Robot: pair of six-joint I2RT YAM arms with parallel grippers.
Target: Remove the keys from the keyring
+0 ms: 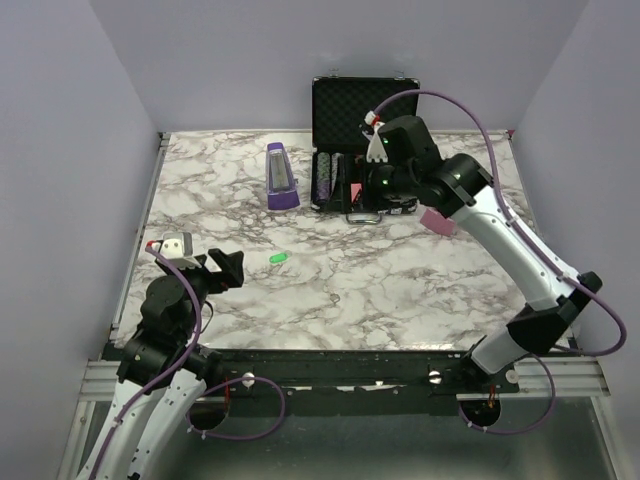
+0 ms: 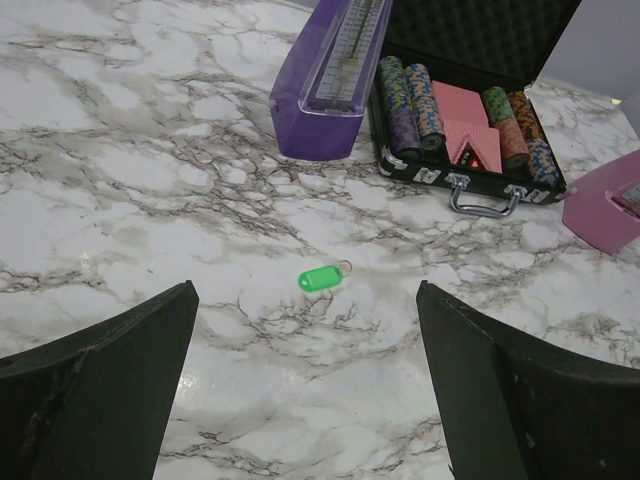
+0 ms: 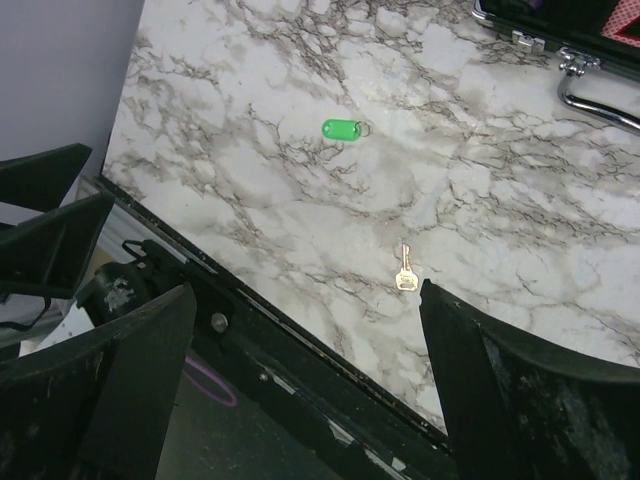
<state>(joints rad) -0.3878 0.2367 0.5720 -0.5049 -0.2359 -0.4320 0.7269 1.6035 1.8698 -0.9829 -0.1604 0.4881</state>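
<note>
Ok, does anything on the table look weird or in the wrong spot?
A small key lies alone on the table close to its front edge, well apart from the green tag. That looks odd, since the tag's ring seems to have nothing on it. Nothing looks spilled or broken.

table (image 1: 400, 290): marble | metronome (image 1: 281, 177): purple, just left of case | case (image 1: 363, 105): black, open, chips (image 2: 405, 105) and red cards (image 2: 470, 125) inside | pink box (image 2: 605, 200): right of case

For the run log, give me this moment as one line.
left end effector open, empty | right end effector open, empty | key on table, apart from keyring
</note>
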